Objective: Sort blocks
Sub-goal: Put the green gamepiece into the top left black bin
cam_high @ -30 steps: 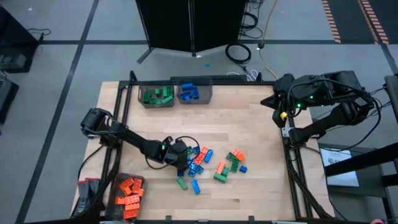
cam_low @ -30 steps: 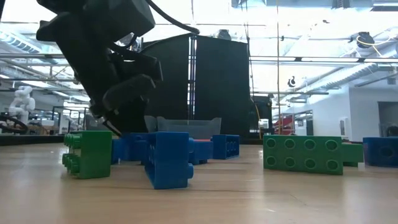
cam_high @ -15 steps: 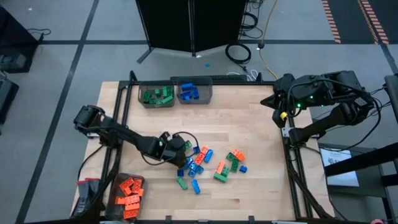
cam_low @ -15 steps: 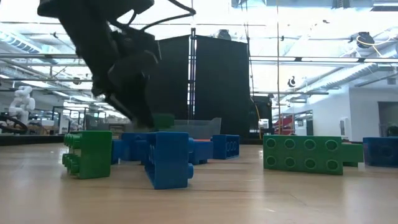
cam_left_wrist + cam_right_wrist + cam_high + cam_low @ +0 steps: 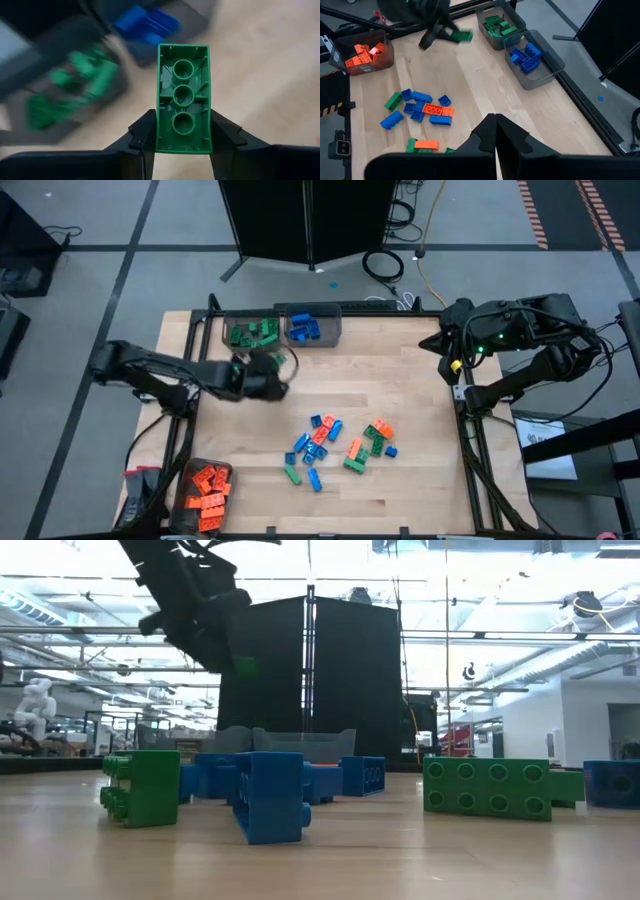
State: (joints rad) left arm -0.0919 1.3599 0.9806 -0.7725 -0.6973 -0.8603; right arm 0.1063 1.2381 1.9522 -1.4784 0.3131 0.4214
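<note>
My left gripper (image 5: 262, 372) hangs above the table's far left part, shut on a green block (image 5: 183, 112), which also shows in the right wrist view (image 5: 461, 36) and the low view (image 5: 243, 666). Loose orange, green and blue blocks (image 5: 335, 445) lie in a scatter on the table's middle. The green blocks' bin (image 5: 251, 332) and the blue blocks' bin (image 5: 312, 328) stand at the far edge. The orange blocks' bin (image 5: 207, 485) stands at the near left corner. My right gripper (image 5: 495, 122) waits shut, high over the table's right side. My left gripper pinches the green block's two long sides (image 5: 161, 140) between its two fingers (image 5: 142, 136), near one end. The block lies along the fingers and reaches out past their tips, hollow underside toward the wrist camera. It is lifted clear of the table.
Bare wood lies between the scatter and the far bins. Black rails run along the table's left and right edges (image 5: 470, 450). Cables lie on the floor beyond the far edge.
My left gripper has risen from the left rim of the scatter with the green block and swung toward the table's far left, toward the green blocks' bin, turning as it went. The block is now lifted clear. The scatter has stayed in place.
</note>
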